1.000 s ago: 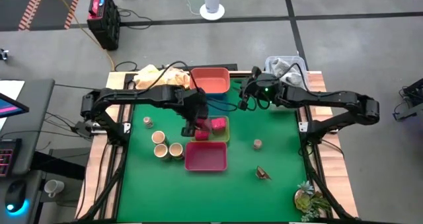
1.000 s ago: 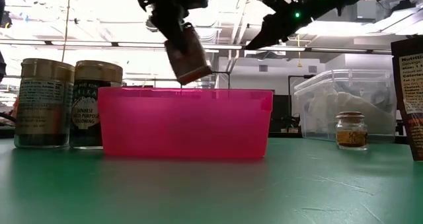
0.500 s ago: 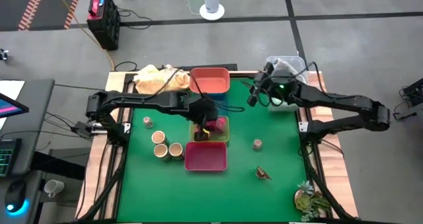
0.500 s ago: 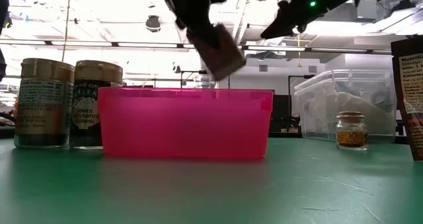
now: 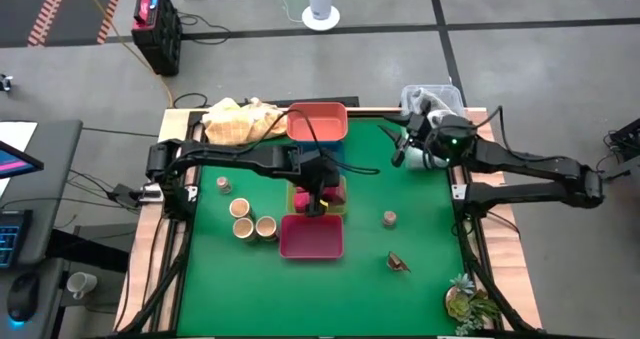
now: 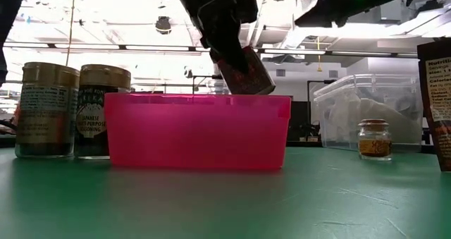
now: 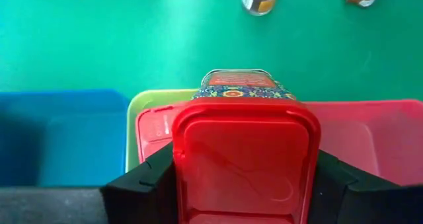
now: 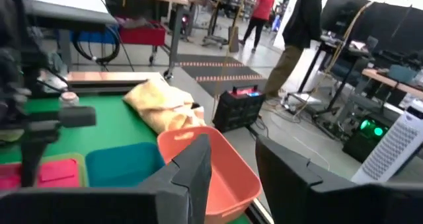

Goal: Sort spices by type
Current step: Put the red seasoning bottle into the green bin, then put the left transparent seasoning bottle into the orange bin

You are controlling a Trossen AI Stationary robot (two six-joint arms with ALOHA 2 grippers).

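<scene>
**L arm holding red-lidded tin over green tray**

I see the left gripper (image 5: 318, 194) clamped on a red-lidded spice tin (image 7: 243, 151), fingers (image 7: 142, 184) on both sides of it, above the green tray (image 7: 142, 105) between the blue tray (image 7: 59, 131) and the magenta tray (image 5: 311, 237). 3 tan tubs (image 5: 241, 210) sit L of the trays on the mat. Right gripper (image 5: 402, 151) hangs near the back edge, fingers (image 8: 192, 174) apart, holding nothing.

Open green mat (image 5: 420, 219) right of trays; tubs (image 5: 252, 219) crowd left
</scene>
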